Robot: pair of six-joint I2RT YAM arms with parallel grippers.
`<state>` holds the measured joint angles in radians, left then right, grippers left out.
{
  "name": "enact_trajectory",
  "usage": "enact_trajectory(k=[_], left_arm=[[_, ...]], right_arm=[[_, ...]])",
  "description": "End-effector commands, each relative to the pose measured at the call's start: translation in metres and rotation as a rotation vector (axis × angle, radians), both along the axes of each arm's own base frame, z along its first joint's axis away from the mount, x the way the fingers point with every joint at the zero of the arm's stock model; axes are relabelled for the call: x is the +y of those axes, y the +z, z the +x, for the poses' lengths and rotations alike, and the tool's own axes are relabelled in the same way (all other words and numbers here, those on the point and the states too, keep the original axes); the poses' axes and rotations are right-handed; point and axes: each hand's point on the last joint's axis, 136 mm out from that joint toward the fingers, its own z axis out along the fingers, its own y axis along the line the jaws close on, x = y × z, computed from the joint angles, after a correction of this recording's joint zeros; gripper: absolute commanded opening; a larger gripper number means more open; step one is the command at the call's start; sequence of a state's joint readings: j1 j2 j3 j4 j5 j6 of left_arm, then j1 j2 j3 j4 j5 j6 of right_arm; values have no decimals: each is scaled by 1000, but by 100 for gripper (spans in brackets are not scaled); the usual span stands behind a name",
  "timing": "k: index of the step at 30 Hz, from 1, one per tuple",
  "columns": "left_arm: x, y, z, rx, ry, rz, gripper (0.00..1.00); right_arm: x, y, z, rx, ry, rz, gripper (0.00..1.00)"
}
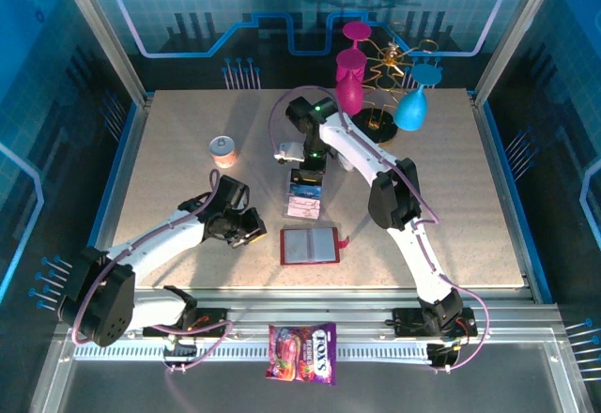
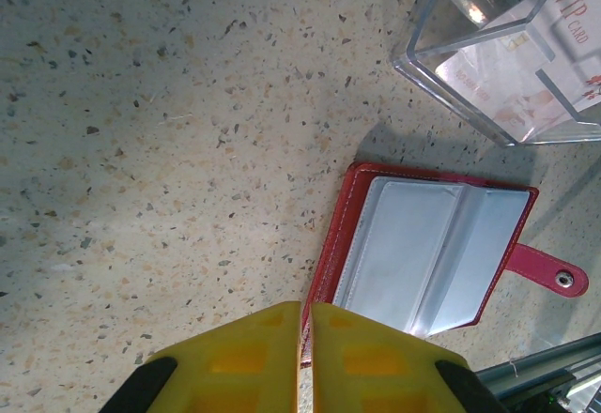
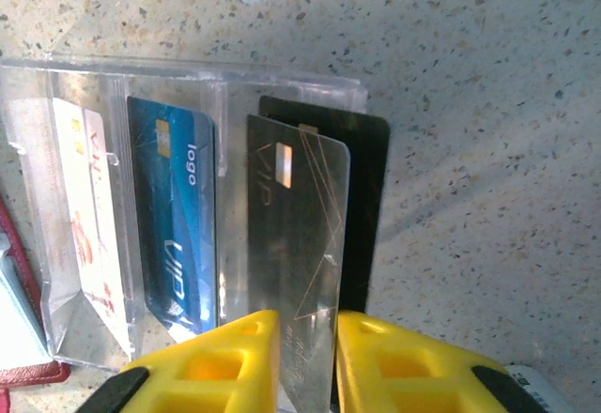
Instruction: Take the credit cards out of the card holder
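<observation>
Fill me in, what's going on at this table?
The right gripper is over the clear acrylic tray, a grey card between its fingers, next to a blue card and a pinkish-white card already slotted in. The dark red card holder lies open nearby, its pockets looking empty. The left gripper hovers shut at the holder's edge, holding nothing.

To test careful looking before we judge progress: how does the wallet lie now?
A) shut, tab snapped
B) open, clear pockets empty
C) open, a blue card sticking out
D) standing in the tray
B: the wallet lies open and flat on the table, its clear pockets showing no card and its tab unsnapped.
</observation>
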<state>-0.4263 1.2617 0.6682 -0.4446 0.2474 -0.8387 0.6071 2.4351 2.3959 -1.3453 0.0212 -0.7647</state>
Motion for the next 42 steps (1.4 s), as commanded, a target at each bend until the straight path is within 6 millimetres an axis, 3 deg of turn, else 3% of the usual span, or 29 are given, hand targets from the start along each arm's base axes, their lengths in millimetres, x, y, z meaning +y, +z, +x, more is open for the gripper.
enact_trajectory(k=[1,11,13,17,28,42], left_arm=[[6,-5,-8,40,21,5,12],[1,-4,-6,34,12,-17,12],[-3,-2,-3,29,5,-34,12],[-10,-2,0,25,-8,-67,12],[-28,-9,1,46,-53,-93,11],[-49,-19,-6,61,-100,-89,10]], right_arm=[[-1,25,10,-74,-23,31,25],[-5,37,19,-146,-86,30,27],[-4,52,16,-165,-110,66,27],[-3,62,8,-178,-165,115,27],[5,75,-46,-109,-385,286,26],[5,51,-109,37,-744,387,23]])
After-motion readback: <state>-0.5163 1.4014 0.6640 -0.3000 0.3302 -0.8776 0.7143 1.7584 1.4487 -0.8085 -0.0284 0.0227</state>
